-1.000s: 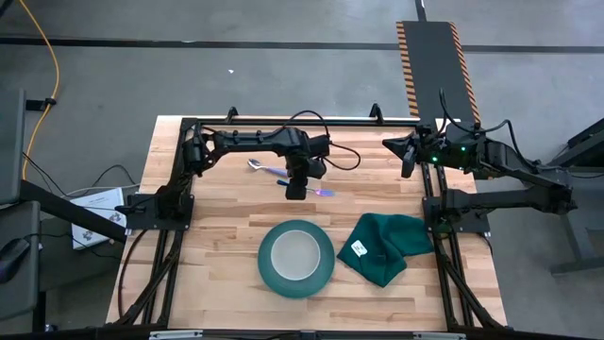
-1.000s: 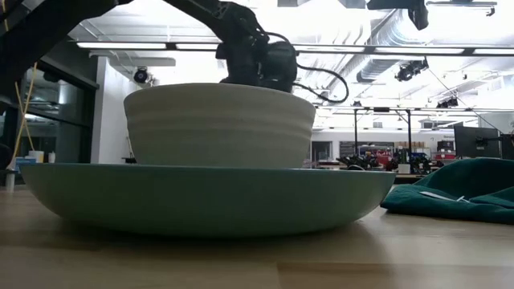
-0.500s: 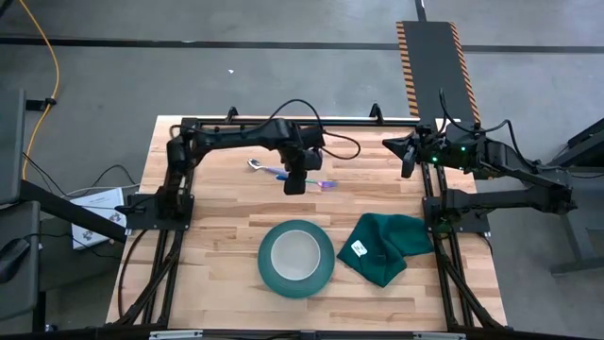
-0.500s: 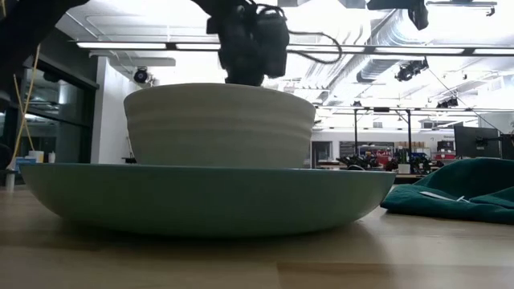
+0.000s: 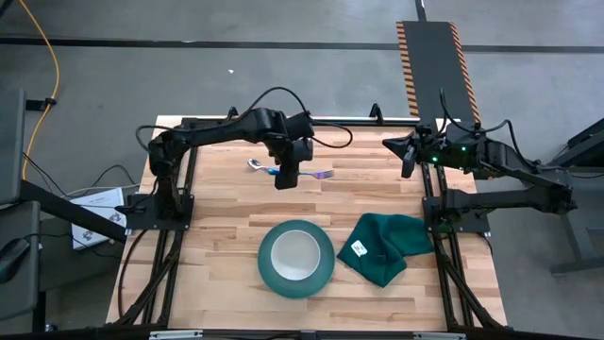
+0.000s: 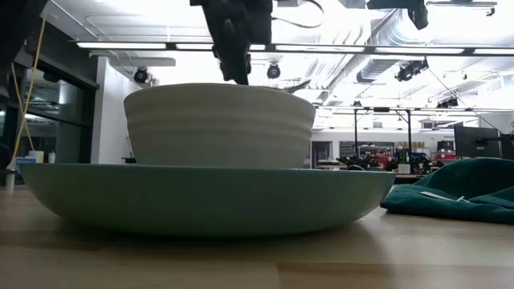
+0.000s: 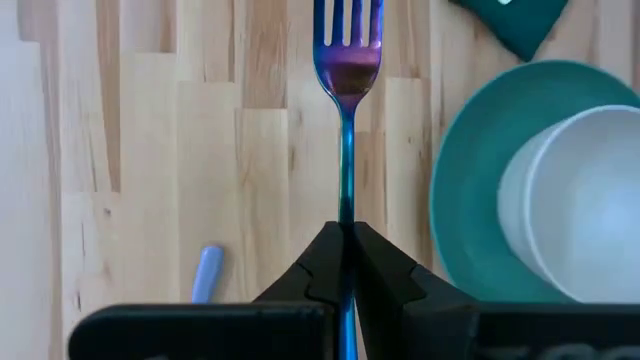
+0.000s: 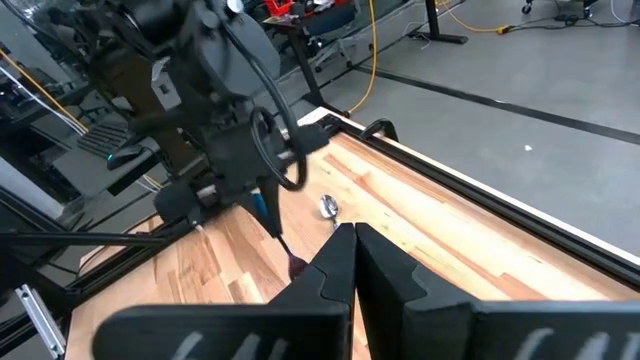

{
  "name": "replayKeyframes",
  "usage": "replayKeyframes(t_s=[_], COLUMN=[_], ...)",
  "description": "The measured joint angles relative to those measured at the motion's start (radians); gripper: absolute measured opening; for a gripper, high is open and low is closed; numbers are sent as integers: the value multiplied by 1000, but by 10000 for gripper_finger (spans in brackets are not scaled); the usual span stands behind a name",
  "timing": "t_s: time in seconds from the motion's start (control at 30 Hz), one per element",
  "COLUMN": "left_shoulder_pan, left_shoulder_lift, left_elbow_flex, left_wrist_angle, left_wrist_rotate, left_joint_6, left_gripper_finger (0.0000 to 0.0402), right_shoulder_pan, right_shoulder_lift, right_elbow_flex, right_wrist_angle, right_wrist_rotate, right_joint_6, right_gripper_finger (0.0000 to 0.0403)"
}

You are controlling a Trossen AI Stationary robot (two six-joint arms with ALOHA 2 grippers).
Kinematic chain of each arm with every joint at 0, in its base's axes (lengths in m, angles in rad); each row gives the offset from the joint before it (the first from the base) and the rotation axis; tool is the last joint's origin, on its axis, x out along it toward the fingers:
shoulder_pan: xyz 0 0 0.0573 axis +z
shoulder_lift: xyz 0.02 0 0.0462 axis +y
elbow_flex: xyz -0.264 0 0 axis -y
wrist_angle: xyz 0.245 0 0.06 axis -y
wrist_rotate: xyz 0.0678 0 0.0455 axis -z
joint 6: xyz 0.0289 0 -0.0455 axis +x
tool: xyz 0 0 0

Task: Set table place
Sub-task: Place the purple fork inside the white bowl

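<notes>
My left gripper [image 5: 283, 179] is above the far middle of the wooden table [image 5: 217, 236], shut on a fork [image 5: 319, 176] with a blue-purple handle. The fork's tines [image 7: 348, 20] point toward the table's right. A spoon [image 5: 257, 165] lies flat on the table just left of the gripper. A white bowl [image 5: 295, 253] stands in a round teal plate [image 5: 269, 274] near the table's front middle. My right gripper [image 8: 352, 250] is shut and empty, raised at the table's far right corner [image 5: 408, 156]. My left gripper pinches the fork's handle [image 7: 345, 205] between its two fingers, toward the handle's free end. The fingers come from above, slanting toward the table's right, and lie across the fork. The fork is held about level, well above the table.
A dark green cloth [image 5: 387, 247] with a white tag lies crumpled right of the plate. A black metal frame [image 5: 179, 189] and the arm bases edge the table's left, far and right sides. Bare wood lies left of the plate.
My left gripper has gone up and toward the table's far left with the fork, staying shut on it. The fork has moved with it, tines still toward the right. The spoon, plate and bowl have stayed put.
</notes>
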Motion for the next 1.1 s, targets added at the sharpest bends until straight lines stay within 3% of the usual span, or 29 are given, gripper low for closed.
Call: replayKeyframes(t_s=[1.1], left_shoulder_pan=[0], left_shoulder_lift=[-313], left_elbow_flex=[0], left_wrist_angle=[-262], left_wrist_rotate=[-43], left_joint_6=[-125], left_gripper_finger=[7], right_shoulder_pan=[0], right_shoulder_lift=[0], right_elbow_flex=[0], right_wrist_angle=[35], right_wrist_rotate=[-10], right_joint_6=[23], right_gripper_finger=[0])
